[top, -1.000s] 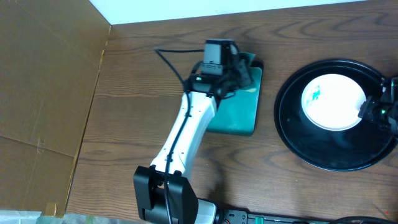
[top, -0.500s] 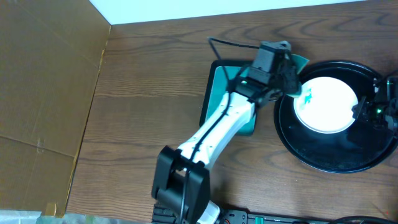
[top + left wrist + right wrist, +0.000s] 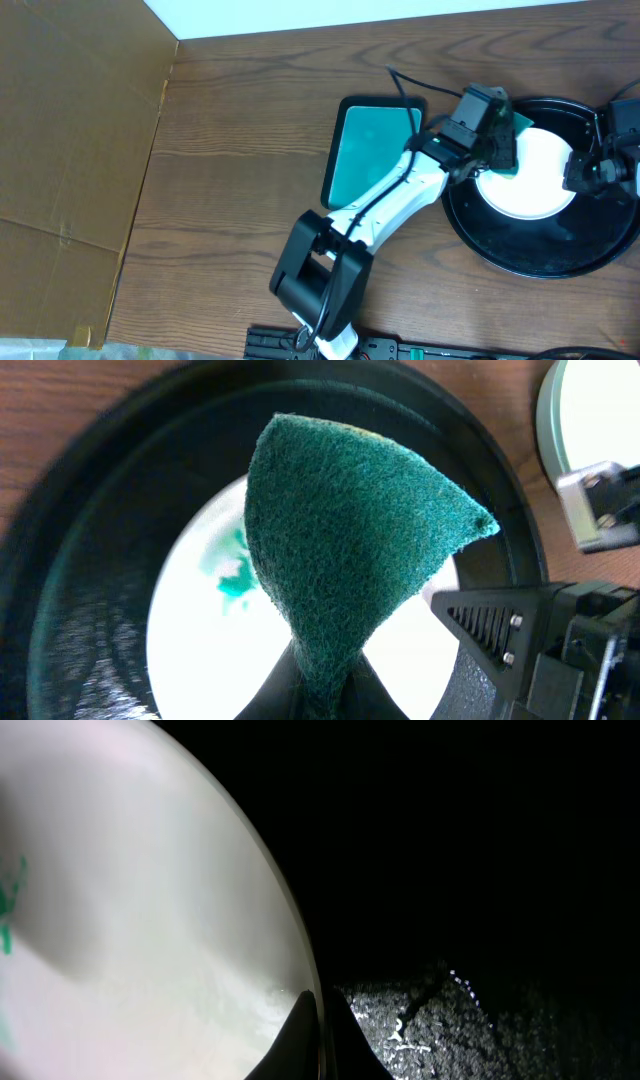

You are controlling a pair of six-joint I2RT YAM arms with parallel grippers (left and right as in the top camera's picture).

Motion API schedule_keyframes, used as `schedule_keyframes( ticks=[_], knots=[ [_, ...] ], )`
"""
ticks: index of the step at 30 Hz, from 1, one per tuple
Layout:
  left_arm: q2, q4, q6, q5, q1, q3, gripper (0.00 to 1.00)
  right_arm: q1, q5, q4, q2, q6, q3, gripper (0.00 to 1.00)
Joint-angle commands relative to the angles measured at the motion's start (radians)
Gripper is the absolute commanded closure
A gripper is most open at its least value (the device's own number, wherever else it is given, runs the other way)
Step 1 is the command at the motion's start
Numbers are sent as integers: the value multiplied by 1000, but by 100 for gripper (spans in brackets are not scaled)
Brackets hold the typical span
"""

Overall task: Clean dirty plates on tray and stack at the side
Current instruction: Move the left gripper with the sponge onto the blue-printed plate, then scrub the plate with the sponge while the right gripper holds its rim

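A white plate [image 3: 535, 180] with a teal smear [image 3: 228, 572] lies on the large round black tray [image 3: 500, 245]. My left gripper [image 3: 500, 150] is shut on a green scouring pad [image 3: 350, 540] and holds it over the plate's left part. My right gripper [image 3: 585, 178] is shut on the plate's right rim [image 3: 300, 970], with one finger on each side of the edge. A second white plate [image 3: 590, 410] shows partly beyond the tray's edge in the left wrist view.
A smaller teal rectangular tray [image 3: 370, 150] with a black rim lies left of the black tray. A cardboard wall [image 3: 70, 150] stands along the table's left side. The left arm's base [image 3: 315, 275] is at the front middle.
My left arm has swung right from the teal tray to above the plate, carrying the green pad. The plate and my right gripper have shifted slightly on the black tray.
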Motion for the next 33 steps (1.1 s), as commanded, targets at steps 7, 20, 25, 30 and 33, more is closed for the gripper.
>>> schedule_keyframes(
  ticks=[7,20,25,30,33],
  knots=[
    [135,68,-143,8,-47,-3,93,40,57,26,17,-27,14,99],
    [259,-21,-135,-315,15,-3,93,40,57,21,17,-27,14,99],
    [254,-43,-101,-385,73,5,93,40,57,18,17,-27,14,99],
    [203,-56,-102,-332,93,23,93,40,57,14,17,-27,13,99],
    [149,-31,-104,-129,93,27,93,40,56,14,17,-27,13,99]
  ],
)
